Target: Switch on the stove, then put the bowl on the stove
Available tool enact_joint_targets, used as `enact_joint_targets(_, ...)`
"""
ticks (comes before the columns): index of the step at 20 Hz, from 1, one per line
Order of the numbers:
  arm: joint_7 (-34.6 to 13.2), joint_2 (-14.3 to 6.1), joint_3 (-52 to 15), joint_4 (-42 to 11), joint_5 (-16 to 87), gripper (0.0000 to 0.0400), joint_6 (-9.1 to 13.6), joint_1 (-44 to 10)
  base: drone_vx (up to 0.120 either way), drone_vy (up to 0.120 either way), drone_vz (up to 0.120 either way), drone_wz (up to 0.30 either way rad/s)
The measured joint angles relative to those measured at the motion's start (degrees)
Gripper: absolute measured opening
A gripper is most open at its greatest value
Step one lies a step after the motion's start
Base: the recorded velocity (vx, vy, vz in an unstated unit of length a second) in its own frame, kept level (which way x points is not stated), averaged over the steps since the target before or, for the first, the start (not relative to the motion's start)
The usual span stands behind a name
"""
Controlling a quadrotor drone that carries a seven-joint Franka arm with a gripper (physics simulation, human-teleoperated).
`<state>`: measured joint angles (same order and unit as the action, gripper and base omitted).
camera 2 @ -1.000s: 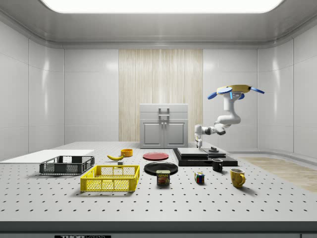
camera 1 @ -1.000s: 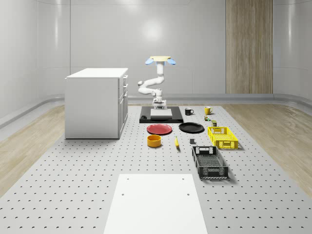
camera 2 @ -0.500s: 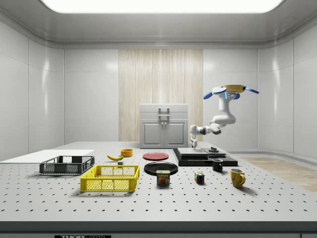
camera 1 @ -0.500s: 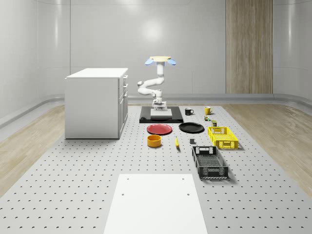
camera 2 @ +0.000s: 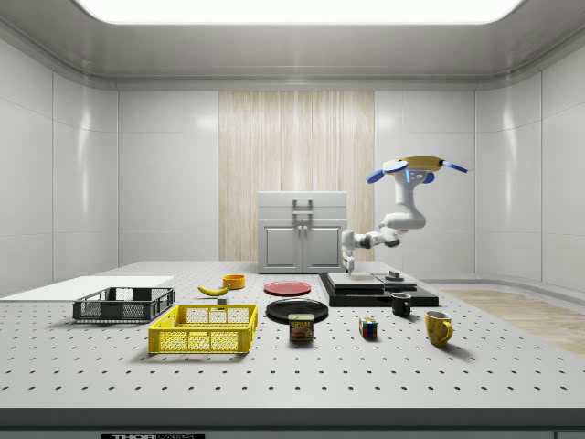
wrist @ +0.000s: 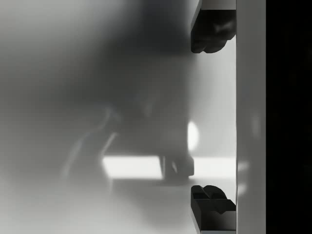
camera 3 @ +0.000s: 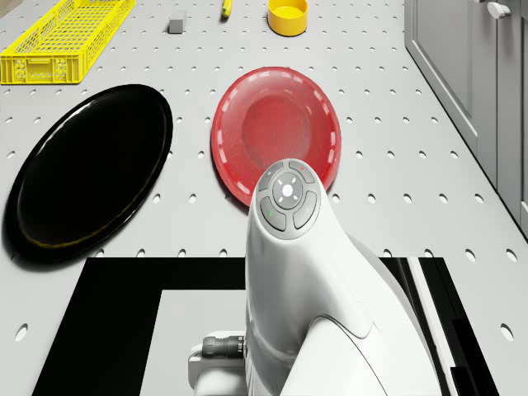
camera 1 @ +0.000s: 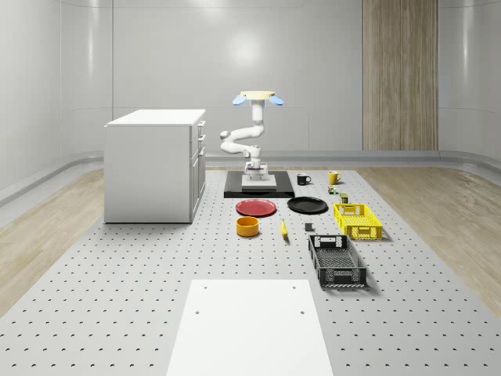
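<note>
Black fingertips (wrist: 209, 31) of the gripper (wrist: 212, 114) stand wide apart in the wrist view, with nothing between them, and they are very close above the pale glossy top of the stove (camera 1: 233, 191). In the side view the gripper (camera 2: 348, 268) hangs just over the stove (camera 2: 379, 293) edge on the side view's left, near the plates. The white arm (camera 1: 239, 139) bends down from the drone (camera 1: 257, 97), which hovers above the far part of the stove, well above the table (camera 1: 141, 266). In the drone view the arm (camera 3: 309, 305) covers part of the stove (camera 3: 115, 330).

The bowl (camera 1: 248, 225), orange-yellow, sits on the table in front of the red plate (camera 1: 256, 207), well apart from the stove; the drone view shows the bowl (camera 3: 287, 15) beyond the red plate (camera 3: 276, 132). A black plate (camera 1: 307, 205) lies beside the red one. A banana (camera 1: 283, 228) lies near the bowl, toward the whole-scene view's right. A yellow basket (camera 1: 358, 220) and a black basket (camera 1: 337, 261) stand farther to that side. A black mug (camera 1: 303, 178) and a yellow mug (camera 1: 333, 177) stand near the stove on the same side. A white cabinet (camera 1: 155, 164) stands at the whole-scene view's left, and a white mat (camera 1: 249, 327) lies on the near part of the table
</note>
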<state>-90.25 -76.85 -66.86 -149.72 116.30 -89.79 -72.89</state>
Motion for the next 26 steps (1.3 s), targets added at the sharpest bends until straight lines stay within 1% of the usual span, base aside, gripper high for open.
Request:
enact_joint_targets(3,-0.14,-0.37,-0.02,0.03,-0.19,0.04,-0.33,-0.17,0.12,0.0,0.013,0.0)
enact_joint_targets(6,-0.27,-0.73,-0.04,0.06,-0.38,0.04,-0.65,-0.33,0.12,0.0,0.107,0.0)
enact_joint_targets(18,-0.75,-2.04,-0.11,0.17,-1.05,0.04,-1.83,-0.93,0.12,0.0,0.0,0.0)
enact_joint_targets(21,-0.85,-2.34,-0.12,0.2,-1.2,0.04,-2.1,-1.07,0.12,0.0,0.08,0.0)
enact_joint_targets(26,-1.02,-2.82,-0.14,0.23,-1.44,0.04,-2.54,-1.29,0.12,0.0,0.0,0.0)
